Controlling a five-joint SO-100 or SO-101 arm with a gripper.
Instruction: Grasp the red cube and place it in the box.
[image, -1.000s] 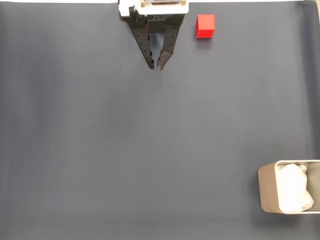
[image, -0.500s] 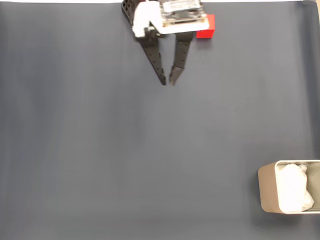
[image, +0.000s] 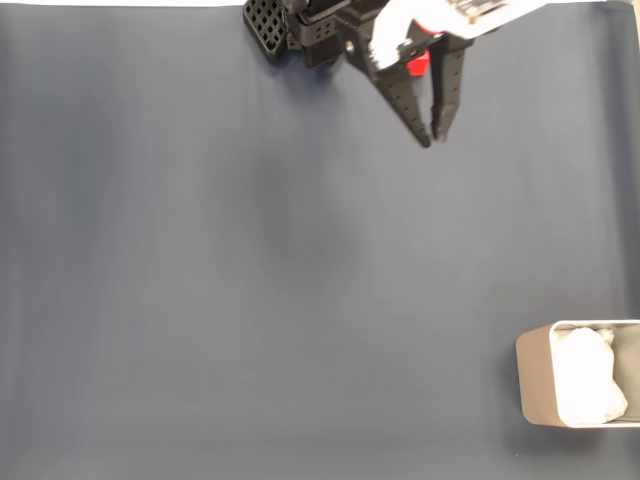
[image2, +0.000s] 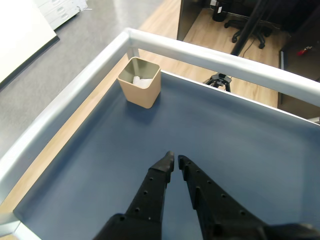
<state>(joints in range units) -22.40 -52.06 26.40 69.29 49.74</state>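
The 2 black fingers (image: 437, 138) stand nearly together, holding nothing, tips above the dark desk (image: 250, 300). The red cube (image: 418, 64) lies under the wrist behind them, partly hidden, ungrasped. The box (image: 535, 378) waits well apart, at the desk's far corner.

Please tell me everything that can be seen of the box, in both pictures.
The box is a beige, metal-looking tin with thin walls and rounded corners. It stands upright and open-topped on the dark blue mat. In the fixed view it sits at the lower right, cut off by the picture's edge. In the wrist view it stands near the mat's far corner, beside the tray's metal rail. White wadded lining lies inside. Nothing else touches it; the gripper is far away.
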